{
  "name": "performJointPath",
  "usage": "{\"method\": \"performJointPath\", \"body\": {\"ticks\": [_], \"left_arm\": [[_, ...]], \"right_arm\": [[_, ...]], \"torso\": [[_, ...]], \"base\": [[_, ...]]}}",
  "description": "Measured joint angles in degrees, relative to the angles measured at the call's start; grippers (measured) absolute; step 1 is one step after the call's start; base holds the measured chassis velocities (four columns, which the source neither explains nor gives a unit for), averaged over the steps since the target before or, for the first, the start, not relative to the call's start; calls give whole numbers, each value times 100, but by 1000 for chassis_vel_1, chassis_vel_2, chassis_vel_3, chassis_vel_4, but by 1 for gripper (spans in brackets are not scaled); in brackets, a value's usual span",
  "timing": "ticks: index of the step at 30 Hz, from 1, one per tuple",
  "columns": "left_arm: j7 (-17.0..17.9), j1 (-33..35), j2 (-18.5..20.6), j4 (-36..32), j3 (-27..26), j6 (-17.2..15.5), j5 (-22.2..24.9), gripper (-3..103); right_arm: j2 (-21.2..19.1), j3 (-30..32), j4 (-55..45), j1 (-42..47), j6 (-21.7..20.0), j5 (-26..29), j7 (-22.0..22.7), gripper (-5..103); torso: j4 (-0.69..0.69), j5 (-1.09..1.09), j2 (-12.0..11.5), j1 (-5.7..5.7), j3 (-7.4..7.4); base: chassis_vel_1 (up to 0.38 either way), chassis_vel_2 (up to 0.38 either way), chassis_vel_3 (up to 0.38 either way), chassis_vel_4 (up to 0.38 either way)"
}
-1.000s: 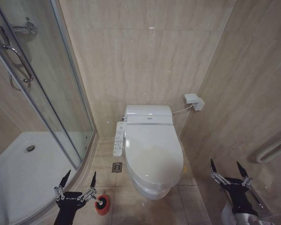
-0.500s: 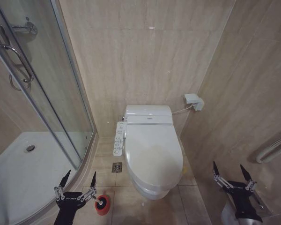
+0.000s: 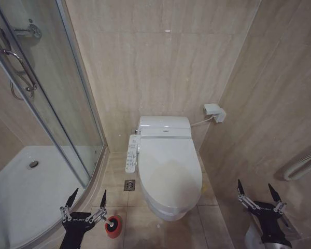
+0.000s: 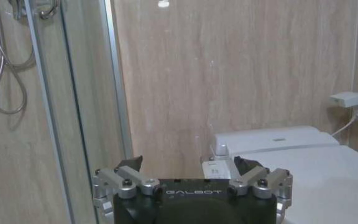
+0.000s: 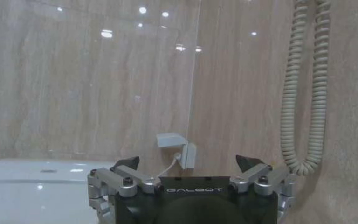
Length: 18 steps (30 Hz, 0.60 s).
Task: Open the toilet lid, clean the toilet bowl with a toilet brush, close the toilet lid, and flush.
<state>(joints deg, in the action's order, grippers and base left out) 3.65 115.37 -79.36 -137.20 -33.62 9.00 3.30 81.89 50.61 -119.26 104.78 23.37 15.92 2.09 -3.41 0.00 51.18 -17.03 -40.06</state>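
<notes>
I'm seeing the toilet lid [image 3: 169,168] lying shut over the toilet bowl [image 3: 166,211], toilet brush [image 3: 111,225] sitting in its red holder [image 3: 114,229] on the floor tiles just beside the left gripper [image 3: 87,199] — fingers spread wide, gripping nothing, right gripper [image 3: 257,188] hovering near the right wall, spread wide too.

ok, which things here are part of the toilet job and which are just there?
Part of the job:
- toilet lid, shut
- toilet brush in its red holder on the floor, beside the left hand
- right hand, open, by the right wall

Just there:
- shower tray
- glass door
- side control panel
- wall socket
- coiled hose
</notes>
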Motion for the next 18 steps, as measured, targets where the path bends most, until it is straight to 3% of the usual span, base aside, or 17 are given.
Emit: {"method": "performJointPath", "body": {"ticks": [18], "left_arm": [[0, 0, 0, 0, 0, 0, 0, 99]], "right_arm": [[-4, 0, 5, -4, -11, -8, 3, 100]], "torso": [[0, 0, -1, 0, 0]], "base": [[0, 0, 0, 0]]}}
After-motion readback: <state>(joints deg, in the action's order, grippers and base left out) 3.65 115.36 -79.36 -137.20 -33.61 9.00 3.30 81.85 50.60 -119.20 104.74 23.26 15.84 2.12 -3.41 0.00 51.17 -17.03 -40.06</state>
